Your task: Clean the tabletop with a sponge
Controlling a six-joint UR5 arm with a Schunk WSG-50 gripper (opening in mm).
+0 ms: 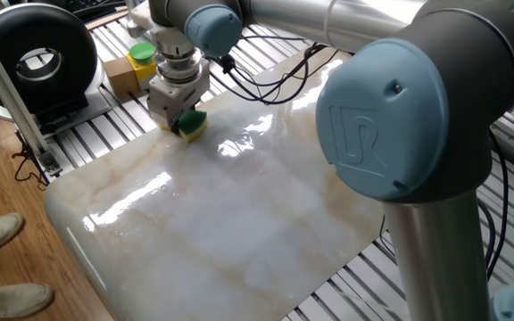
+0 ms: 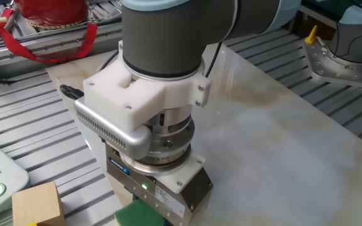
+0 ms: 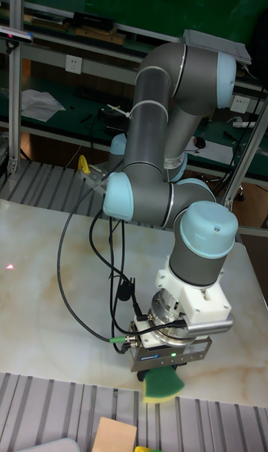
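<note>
One sponge (image 1: 192,124) sits clamped in the gripper (image 1: 184,121), jaws closed on its sides, pressed at the tabletop's (image 1: 239,223) edge nearest the wooden block (image 1: 121,76); nearly the whole slab looks unwiped, so most cleaning remains.

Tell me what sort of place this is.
Most likely a robotics lab or workshop, not a home. A robot arm holds a sponge over a marble-look tabletop laid on ribbed metal slats, with cables and cluttered shelving behind.
</note>
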